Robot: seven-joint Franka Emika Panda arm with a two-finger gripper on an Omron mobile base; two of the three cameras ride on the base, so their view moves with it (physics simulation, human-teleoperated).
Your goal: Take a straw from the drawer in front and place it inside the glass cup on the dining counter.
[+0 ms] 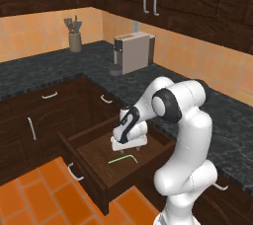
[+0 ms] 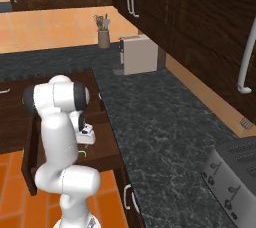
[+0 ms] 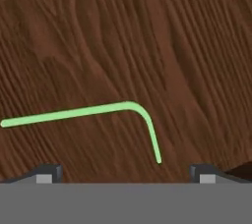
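Observation:
The drawer [image 1: 79,151] stands pulled out below the black counter, and its dark wooden floor [image 3: 123,36] lies right under the hand. On that floor rests the thin light-green straw [image 1: 122,159] with its bent end; in the hand view the straw [image 3: 74,113] runs across and hooks down between the fingertips. My gripper [image 1: 131,145] hangs open just above the drawer floor, over the straw, holding nothing. Both small dark fingertips [image 3: 49,171] sit wide apart either side of the straw's bent end. The glass cup and the dining counter are out of view.
A coffee machine [image 1: 134,51] and a utensil holder [image 1: 75,39] stand on the black speckled counter [image 1: 44,73]. A toaster [image 2: 235,177] sits at the near right. Dark upper cabinets [image 2: 200,27] hang overhead. Orange floor tiles [image 1: 44,189] spread in front of the drawer.

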